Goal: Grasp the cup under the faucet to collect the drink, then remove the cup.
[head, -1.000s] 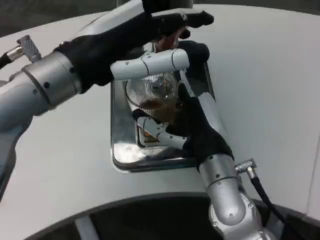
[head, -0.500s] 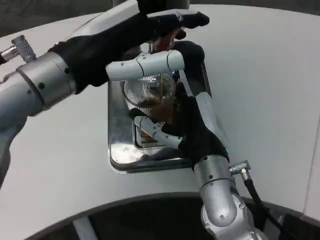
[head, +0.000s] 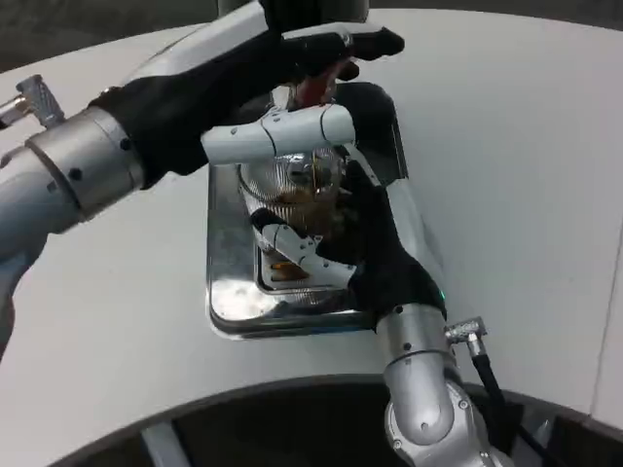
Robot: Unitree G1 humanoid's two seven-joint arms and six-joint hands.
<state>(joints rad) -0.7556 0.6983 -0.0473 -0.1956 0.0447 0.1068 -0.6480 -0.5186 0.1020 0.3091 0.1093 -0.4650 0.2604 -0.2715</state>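
2 hands meet over a shiny metal drip tray (head: 226, 292) set on the white desk (head: 516, 175), toward its far edge. A clear ribbed cup (head: 292, 185) stands in the tray's far half with a little brown drink pooled in its bottom. The right hand (head: 365, 243) reaches in from the desk's near edge and wraps the cup: its black palm lies against the cup's right side and its white fingers (head: 297, 255) curl around the near side, and this hand is still closing on the cup. The left hand (head: 263, 73) comes in from the desk's left edge and hangs above the cup, one white finger (head: 277, 134) stretched level across the cup's mouth and dark fingers reaching further out over a reddish part (head: 316, 89) of the faucet. Whether those fingers press or grip the faucet cannot be told. The right silver forearm slants in from the near side.
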